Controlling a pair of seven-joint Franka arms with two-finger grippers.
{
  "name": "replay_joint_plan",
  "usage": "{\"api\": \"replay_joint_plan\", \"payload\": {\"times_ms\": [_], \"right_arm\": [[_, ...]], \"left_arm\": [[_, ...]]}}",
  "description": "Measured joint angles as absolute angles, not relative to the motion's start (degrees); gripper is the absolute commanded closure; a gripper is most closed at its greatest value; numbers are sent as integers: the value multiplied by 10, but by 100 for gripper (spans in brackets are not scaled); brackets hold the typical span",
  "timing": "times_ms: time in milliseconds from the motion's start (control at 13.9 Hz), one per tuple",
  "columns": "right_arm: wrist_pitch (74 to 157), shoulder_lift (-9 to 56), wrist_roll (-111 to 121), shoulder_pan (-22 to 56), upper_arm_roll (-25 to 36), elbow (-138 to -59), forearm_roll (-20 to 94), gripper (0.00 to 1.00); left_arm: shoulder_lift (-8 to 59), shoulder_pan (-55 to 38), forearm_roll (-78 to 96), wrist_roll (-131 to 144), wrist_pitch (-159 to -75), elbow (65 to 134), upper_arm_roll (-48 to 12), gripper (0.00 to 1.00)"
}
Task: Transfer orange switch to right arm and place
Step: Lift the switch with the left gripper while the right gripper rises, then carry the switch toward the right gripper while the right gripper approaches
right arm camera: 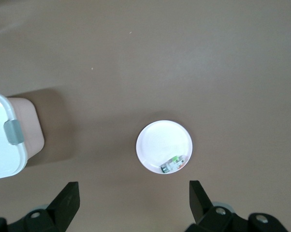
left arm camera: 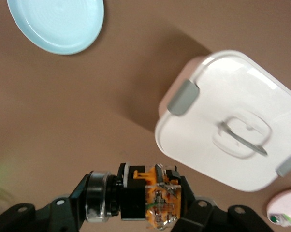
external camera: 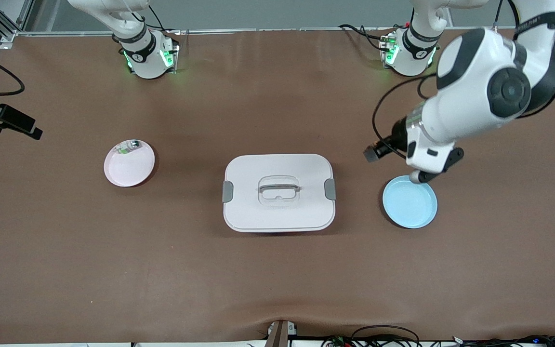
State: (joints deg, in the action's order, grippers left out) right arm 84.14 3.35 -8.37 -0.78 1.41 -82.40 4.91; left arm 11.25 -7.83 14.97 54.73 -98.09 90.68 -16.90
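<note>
With the white lidded box (external camera: 279, 193) mid-table and the blue plate (external camera: 410, 201) at its three o'clock, the left gripper (left arm camera: 136, 198) near that plate clamps the orange switch (left arm camera: 148, 197), while the right gripper (right arm camera: 133, 195), high over the pink plate (right arm camera: 164, 146), waits wide open; handover and placing remain.

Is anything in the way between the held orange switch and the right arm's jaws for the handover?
The lidded white box sits mid-table between the two arms. The left gripper holds the orange switch near the blue plate; the right gripper waits open above the pink plate.
</note>
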Motion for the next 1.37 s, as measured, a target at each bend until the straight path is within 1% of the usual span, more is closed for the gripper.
{"api": "replay_joint_plan", "payload": {"times_ms": [144,360,505,577,721,865,937,1153,1369], "right_arm": [[838,33,-93,-8,14,-827,72,0],[838,33,-126,-7,13,-833,108,0],[840,33,-150,-2,12,-839,131,0],[848,32,-166,3,11,-846,144,0],[885,21,-191,17,9,-876,170,0],[944,-6,-205,35,8,-932,191,0],[973,-23,-209,44,7,-962,201,0],[1035,-63,-211,66,5,-1028,238,0],[1099,-92,-211,98,4,-1074,263,0]], "left_arm": [[100,-79,184,587,-981,905,-190,74],[99,-80,228,624,-986,884,-203,74],[99,-80,254,656,-1014,872,-217,74],[99,-79,261,677,-1039,870,-231,77],[100,-81,263,731,-1107,869,-272,84],[103,-87,263,805,-1165,870,-314,86],[104,-94,263,833,-1190,870,-326,86],[111,-130,263,890,-1269,871,-333,86],[144,-167,263,964,-1348,872,-333,86]]}}
